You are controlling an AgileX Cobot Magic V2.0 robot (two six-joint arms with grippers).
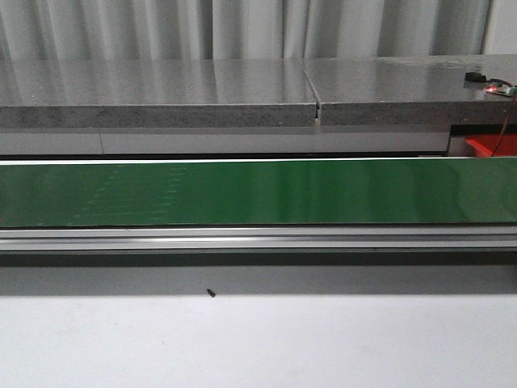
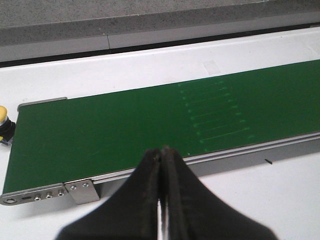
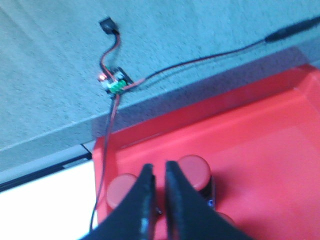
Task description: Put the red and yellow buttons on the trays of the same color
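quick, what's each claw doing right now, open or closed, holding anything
Left claw: closed, holding nothing, above the green conveyor belt.
Right claw: slightly open, empty, over the red buttons in the red tray.

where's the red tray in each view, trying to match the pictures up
Front view: only a corner of the red tray shows at the far right edge, behind the green belt.
Left wrist view: not in it; mostly the belt shows.
Right wrist view: the tray fills the lower right, red buttons in it.
Shared landmark: the small circuit board with wires on the grey ledge, also in the right wrist view.
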